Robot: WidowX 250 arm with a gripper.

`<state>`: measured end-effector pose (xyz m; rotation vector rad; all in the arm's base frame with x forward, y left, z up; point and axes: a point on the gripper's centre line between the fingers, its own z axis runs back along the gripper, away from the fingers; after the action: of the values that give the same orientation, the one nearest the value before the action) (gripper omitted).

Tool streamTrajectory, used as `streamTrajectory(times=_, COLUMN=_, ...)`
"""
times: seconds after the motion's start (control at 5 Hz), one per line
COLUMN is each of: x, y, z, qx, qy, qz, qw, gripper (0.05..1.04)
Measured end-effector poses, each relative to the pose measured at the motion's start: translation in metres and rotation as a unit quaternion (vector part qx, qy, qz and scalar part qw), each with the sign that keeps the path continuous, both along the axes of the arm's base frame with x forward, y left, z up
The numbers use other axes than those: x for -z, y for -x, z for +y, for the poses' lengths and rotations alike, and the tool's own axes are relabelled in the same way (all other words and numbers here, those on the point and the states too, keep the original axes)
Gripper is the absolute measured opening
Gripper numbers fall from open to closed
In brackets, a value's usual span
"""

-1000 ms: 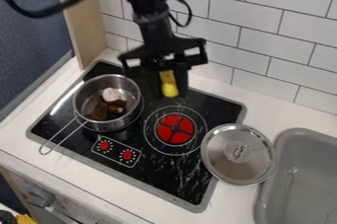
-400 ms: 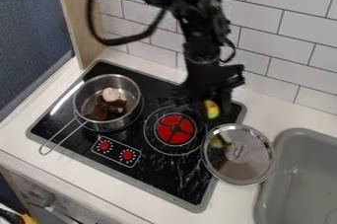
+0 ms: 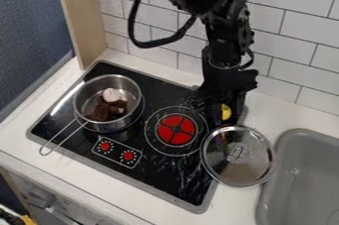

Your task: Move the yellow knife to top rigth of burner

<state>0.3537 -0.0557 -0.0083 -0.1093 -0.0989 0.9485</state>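
The black gripper (image 3: 222,115) hangs over the stove's back right corner, to the right of the red burner (image 3: 176,130) and just behind the metal lid. It is shut on the yellow knife (image 3: 226,112), of which a small rounded yellow part shows; the rest is hidden by the gripper. Whether the knife touches the stove (image 3: 155,179) cannot be told.
A steel pot (image 3: 79,101) with brown and pale pieces inside stands on the stove's left side, its wire handle pointing front left. The lid (image 3: 237,162) overlaps the stove's right edge. Further right is a grey sink (image 3: 286,169); a tiled wall (image 3: 291,45) rises behind.
The gripper has moved right and down with the yellow knife, from behind the burner to the stove's back right corner. The lid has shifted slightly left.
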Motion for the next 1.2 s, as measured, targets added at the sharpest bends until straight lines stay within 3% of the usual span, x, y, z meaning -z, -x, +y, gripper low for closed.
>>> streamTrajectory(times=0.2, x=0.001, y=-0.001, z=0.000, qx=-0.005, qy=-0.002, qz=0.008, qw=1.0000, gripper=0.796)
streamTrajectory(times=0.4, x=0.001, y=0.001, z=-0.002, qx=0.000, qy=0.006, qz=0.013, qw=0.9999, gripper=0.999)
streamTrajectory(times=0.8, x=-0.009, y=0.009, z=-0.001, qx=0.004, qy=0.023, qz=0.020, qw=0.9995, gripper=0.999)
streamTrajectory(times=1.2, x=-0.052, y=0.008, z=-0.005, qx=0.026, qy=0.045, qz=-0.012, qw=0.9986, gripper=0.999)
